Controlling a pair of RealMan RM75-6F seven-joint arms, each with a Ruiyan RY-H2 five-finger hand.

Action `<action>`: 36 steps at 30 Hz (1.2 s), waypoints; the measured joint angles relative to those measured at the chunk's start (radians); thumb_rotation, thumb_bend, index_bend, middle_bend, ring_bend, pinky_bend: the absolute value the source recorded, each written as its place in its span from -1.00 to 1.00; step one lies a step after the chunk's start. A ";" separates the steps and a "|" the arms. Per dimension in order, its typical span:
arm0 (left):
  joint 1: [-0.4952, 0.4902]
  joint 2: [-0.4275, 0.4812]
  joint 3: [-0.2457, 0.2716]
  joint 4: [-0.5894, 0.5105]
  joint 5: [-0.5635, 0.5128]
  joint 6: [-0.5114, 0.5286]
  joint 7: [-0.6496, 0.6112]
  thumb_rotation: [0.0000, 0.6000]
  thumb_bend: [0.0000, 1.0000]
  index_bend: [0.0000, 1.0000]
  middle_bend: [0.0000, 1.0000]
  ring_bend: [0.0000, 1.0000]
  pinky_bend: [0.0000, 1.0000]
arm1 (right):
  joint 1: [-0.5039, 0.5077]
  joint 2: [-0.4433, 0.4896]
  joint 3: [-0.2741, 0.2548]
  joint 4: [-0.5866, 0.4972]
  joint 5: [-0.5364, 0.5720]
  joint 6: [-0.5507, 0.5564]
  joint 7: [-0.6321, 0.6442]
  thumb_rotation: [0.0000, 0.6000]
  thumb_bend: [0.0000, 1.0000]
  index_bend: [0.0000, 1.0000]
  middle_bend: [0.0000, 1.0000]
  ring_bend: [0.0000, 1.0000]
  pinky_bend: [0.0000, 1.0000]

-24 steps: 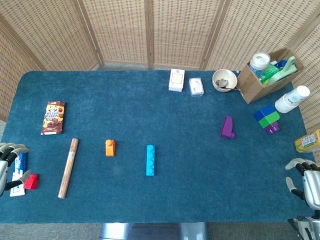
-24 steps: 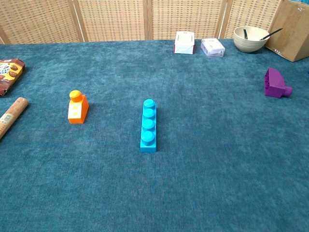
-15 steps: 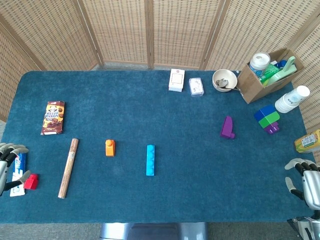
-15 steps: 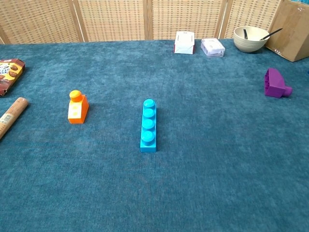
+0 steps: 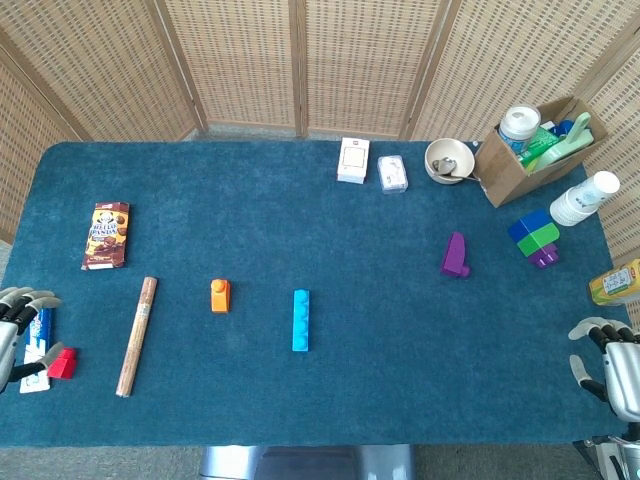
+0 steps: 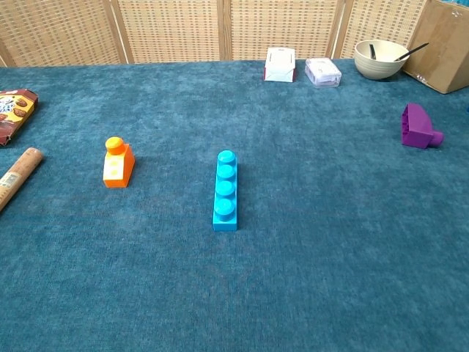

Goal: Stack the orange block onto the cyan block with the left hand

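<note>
A: At the lower left edge of the head view, the left hand (image 5: pixel 14 322) sits over the edge of the blue table (image 5: pixel 300 220), fingers spread, holding nothing. Beside it lie a small red block (image 5: pixel 63 363) and a white-and-blue packet (image 5: pixel 37 340).

B: And the task pieces?

A: Left of centre. The orange block (image 5: pixel 220 295) stands alone on the cloth; the cyan block (image 5: pixel 301 320) lies to its right, apart from it, its long axis running up and down the frame with its studs facing up. That lie suits stacking, I judge: the studs are free to receive the orange piece.

B: What stands in the way?

A: A wooden stick (image 5: pixel 136 336) lies between the hand and the orange block, and a snack packet (image 5: pixel 105 235) sits further up the frame. The hand would probably need to pass over the stick.

B: Room around the blocks?

A: Bare cloth on all sides of both. The purple block (image 5: pixel 454 254), bowl (image 5: pixel 448 160) and cardboard box (image 5: pixel 525 150) are well apart, upper right.

B: The right hand?

A: The right hand (image 5: pixel 610 370) is at the lower right corner, over the table edge, fingers loosely apart, empty.
</note>
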 measured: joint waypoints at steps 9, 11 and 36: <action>-0.030 0.009 0.002 0.012 0.026 -0.035 0.006 1.00 -0.41 -0.37 -0.38 -0.54 -0.60 | -0.003 0.001 0.001 0.002 0.010 -0.003 0.002 1.00 -0.35 -0.11 -0.21 -0.35 -0.21; -0.041 0.011 0.002 0.022 0.038 -0.044 -0.001 1.00 -0.41 -0.37 -0.38 -0.54 -0.60 | -0.003 0.001 0.001 0.002 0.011 -0.003 0.001 1.00 -0.36 -0.11 -0.21 -0.35 -0.21; -0.401 -0.054 0.035 0.512 0.432 -0.085 -0.274 0.99 -0.40 -0.85 -0.60 -0.65 -0.63 | -0.039 0.011 -0.005 -0.045 0.009 0.046 -0.044 1.00 -0.35 -0.11 -0.22 -0.35 -0.21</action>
